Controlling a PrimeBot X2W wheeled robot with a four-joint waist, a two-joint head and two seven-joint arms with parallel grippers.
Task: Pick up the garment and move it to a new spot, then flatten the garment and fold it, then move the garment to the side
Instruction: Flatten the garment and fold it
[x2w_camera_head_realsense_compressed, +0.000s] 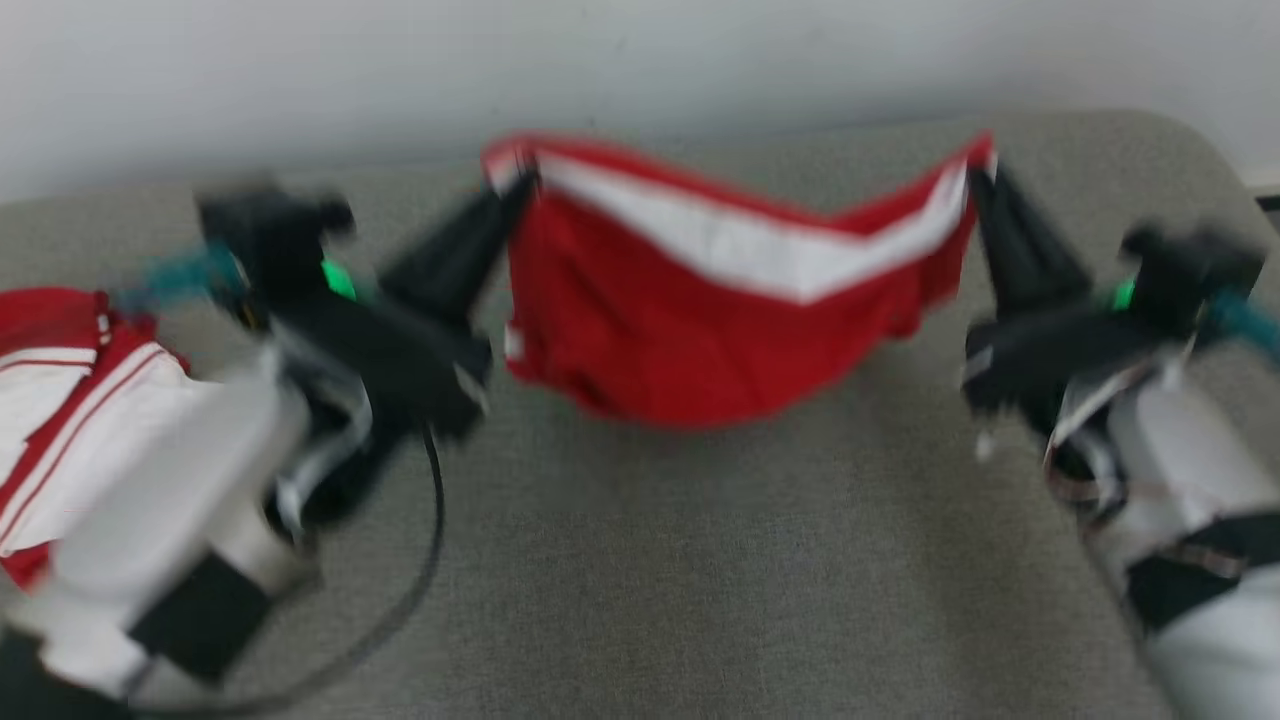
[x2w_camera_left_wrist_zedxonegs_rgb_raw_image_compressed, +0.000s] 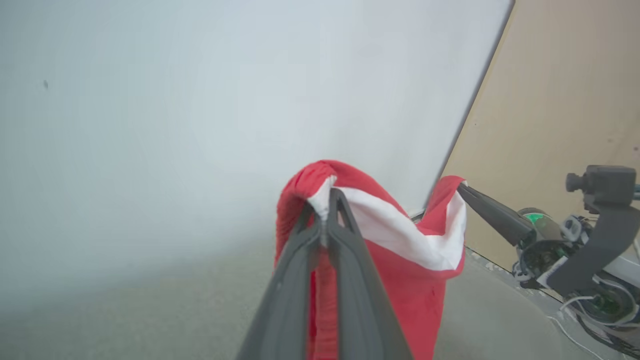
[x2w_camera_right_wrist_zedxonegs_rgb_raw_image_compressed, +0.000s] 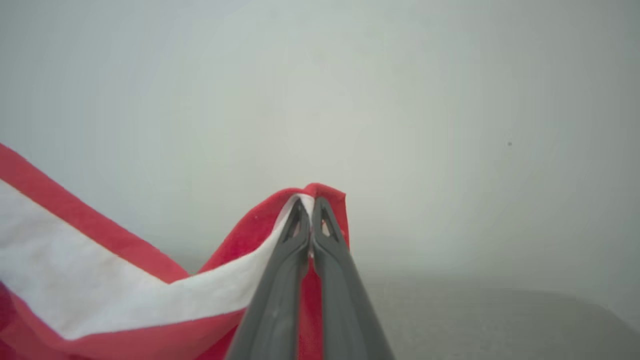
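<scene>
A red garment (x2w_camera_head_realsense_compressed: 690, 330) with a white band along its top edge hangs in the air above the grey cushion (x2w_camera_head_realsense_compressed: 700, 560), stretched between my two grippers. My left gripper (x2w_camera_head_realsense_compressed: 520, 185) is shut on its top left corner and my right gripper (x2w_camera_head_realsense_compressed: 978, 170) is shut on its top right corner. The cloth sags in the middle and its lower edge hangs close to the cushion. In the left wrist view my left gripper (x2w_camera_left_wrist_zedxonegs_rgb_raw_image_compressed: 326, 200) pinches the white band of the garment (x2w_camera_left_wrist_zedxonegs_rgb_raw_image_compressed: 400, 260). In the right wrist view my right gripper (x2w_camera_right_wrist_zedxonegs_rgb_raw_image_compressed: 310, 205) clamps a corner of the garment (x2w_camera_right_wrist_zedxonegs_rgb_raw_image_compressed: 100, 280).
A second red and white striped cloth (x2w_camera_head_realsense_compressed: 60, 400) lies at the left edge of the cushion, partly behind my left forearm. A pale wall (x2w_camera_head_realsense_compressed: 640, 60) stands right behind the cushion. A tan panel (x2w_camera_left_wrist_zedxonegs_rgb_raw_image_compressed: 565, 100) rises beyond the right arm in the left wrist view.
</scene>
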